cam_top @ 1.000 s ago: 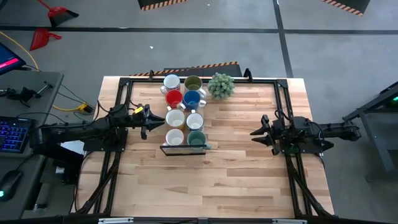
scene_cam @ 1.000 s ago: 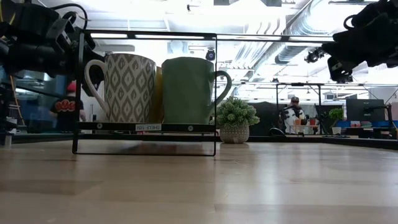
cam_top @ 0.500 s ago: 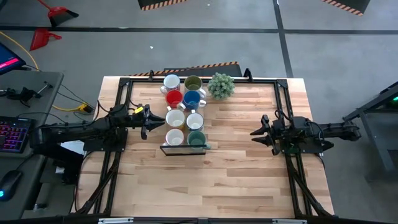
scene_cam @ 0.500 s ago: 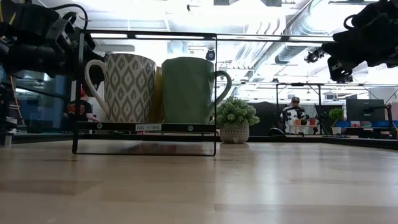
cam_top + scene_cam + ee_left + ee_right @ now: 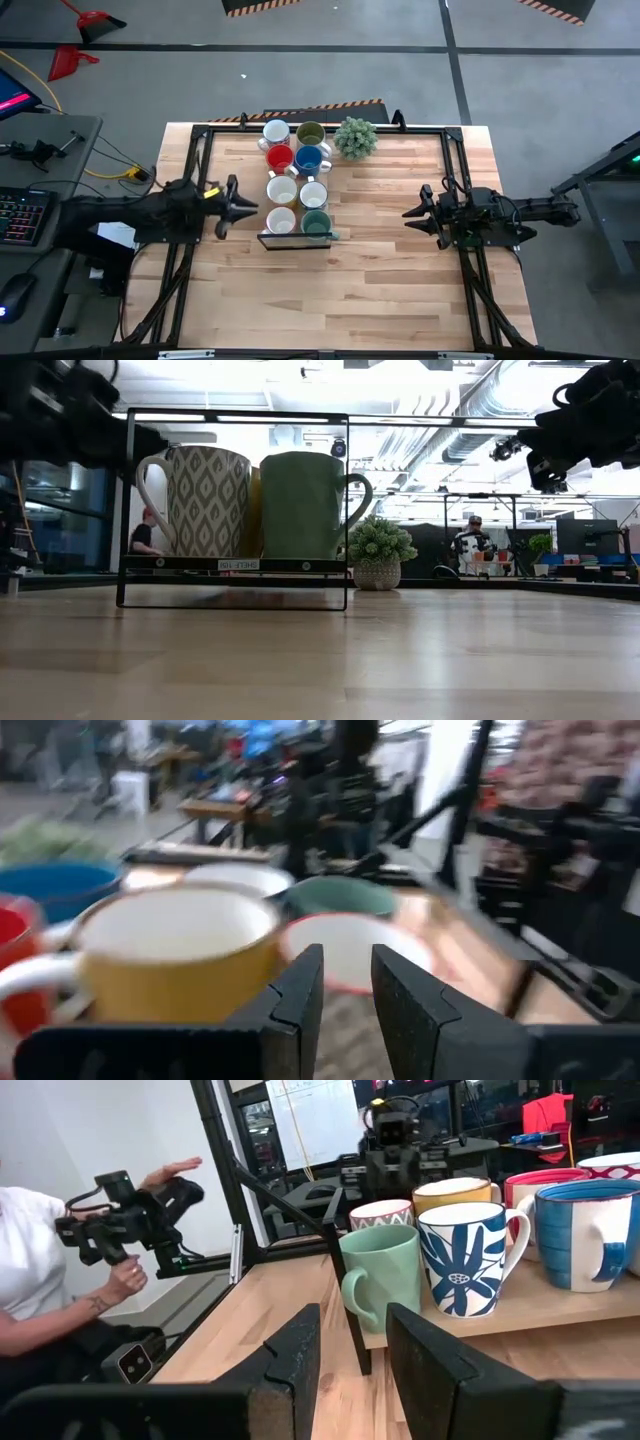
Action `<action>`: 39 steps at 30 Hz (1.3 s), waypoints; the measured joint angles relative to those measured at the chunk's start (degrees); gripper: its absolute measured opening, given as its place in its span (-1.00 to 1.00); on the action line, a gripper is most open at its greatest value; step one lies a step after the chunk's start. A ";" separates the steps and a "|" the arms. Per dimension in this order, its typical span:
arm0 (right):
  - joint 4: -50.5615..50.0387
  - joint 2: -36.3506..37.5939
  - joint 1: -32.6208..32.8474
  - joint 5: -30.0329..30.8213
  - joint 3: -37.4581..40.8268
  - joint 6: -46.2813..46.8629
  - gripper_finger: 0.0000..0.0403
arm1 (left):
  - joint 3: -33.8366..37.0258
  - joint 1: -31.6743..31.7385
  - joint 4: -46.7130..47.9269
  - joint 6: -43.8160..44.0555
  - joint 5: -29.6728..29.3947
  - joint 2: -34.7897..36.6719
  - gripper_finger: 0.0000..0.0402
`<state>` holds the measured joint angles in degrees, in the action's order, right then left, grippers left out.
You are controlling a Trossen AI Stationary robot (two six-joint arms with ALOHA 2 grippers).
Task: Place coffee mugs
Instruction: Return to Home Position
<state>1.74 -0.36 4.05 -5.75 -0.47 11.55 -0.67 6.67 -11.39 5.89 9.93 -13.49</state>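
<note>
High view: we see the eight coffee mugs (image 5: 283, 188) paired on the shelf (image 5: 296, 240) between the counter's (image 5: 350, 290) far edge and middle, left gripper (image 5: 238, 205) and right gripper (image 5: 412, 212) released, empty, flanking it.

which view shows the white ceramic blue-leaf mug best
Right wrist view: the white ceramic blue-leaf mug shows its whole printed side. High view gives only its open top; low view hides it; left wrist view, cannot tell.

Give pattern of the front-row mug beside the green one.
The mug has grey-green diamond motifs on white; low view shows it best.
</note>
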 joint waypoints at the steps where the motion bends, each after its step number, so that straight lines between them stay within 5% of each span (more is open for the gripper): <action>1: 0.00 0.00 0.00 0.01 0.00 0.00 -0.49 | 0.00 -1.34 0.60 -1.09 -0.02 1.45 -0.61; 13: 0.00 0.00 0.00 0.01 0.00 0.00 -0.49 | -0.03 -6.42 8.59 -4.61 0.42 13.40 -0.61; 39: 0.00 0.00 -0.02 0.01 0.00 -0.02 -0.49 | -0.07 -7.60 8.61 -6.54 2.27 12.70 -0.61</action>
<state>1.74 -0.36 4.03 -5.74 -0.47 11.53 -0.73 -0.93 -2.78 -0.65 12.21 -0.80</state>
